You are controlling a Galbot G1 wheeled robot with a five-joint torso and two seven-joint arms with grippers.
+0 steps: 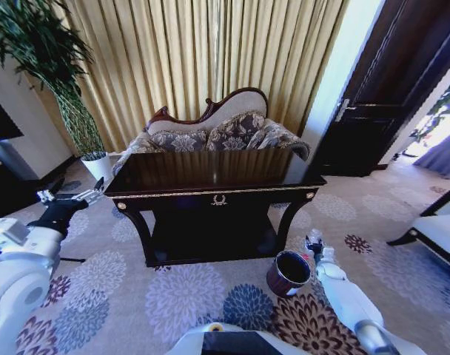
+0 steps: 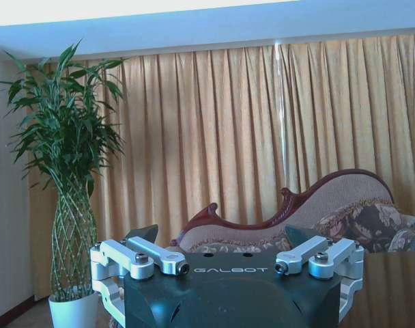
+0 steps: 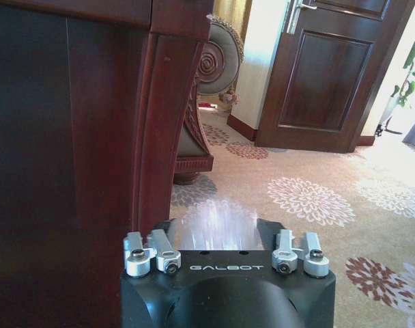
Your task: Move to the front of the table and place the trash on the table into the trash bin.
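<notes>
The dark glossy table (image 1: 210,171) with a gold emblem stands straight ahead, and one of its legs (image 3: 160,130) looms close in the right wrist view. The round maroon trash bin (image 1: 278,281) sits on the carpet by the table's right front leg. Low beside the bin's right rim, my right gripper (image 1: 312,242) (image 3: 218,227) is opening around a clear plastic bottle (image 3: 218,217), a piece of the trash. My left gripper (image 1: 69,197) (image 2: 221,239) is raised well above tabletop height off the table's left end, open and holding nothing.
A patterned sofa (image 1: 210,129) stands behind the table against gold curtains. A tall plant in a white pot (image 1: 98,164) is at the back left, with a black TV stand (image 1: 3,185) beyond it. A dark door (image 1: 388,96) and dark furniture (image 1: 432,229) lie to the right.
</notes>
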